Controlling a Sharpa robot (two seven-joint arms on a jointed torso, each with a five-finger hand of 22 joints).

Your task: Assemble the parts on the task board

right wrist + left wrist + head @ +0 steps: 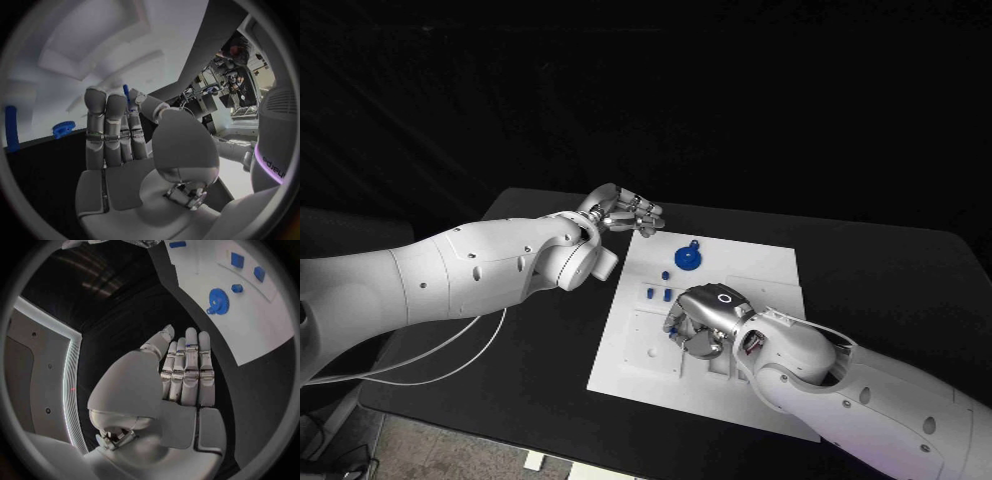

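The white task board (762, 275) lies in the middle of the black table. A blue gear (687, 257) stands near its far edge, and three small blue parts (658, 294) lie closer in. My right hand (702, 320) is low over the board's middle with its fingers curled down. In the right wrist view a thin blue part (125, 92) sticks up between thumb and finger, apparently pinched. My left hand (623, 211) hovers off the board's far left corner, fingers straight and holding nothing (185, 371). From that wrist I see the gear (218, 301) and several blue parts (237, 260).
Bare black table (531, 340) surrounds the board on the left and at the back. A white cable (437, 355) hangs under my left arm. In the right wrist view a blue bar (10, 127) and the gear (62, 129) lie beyond the fingers.
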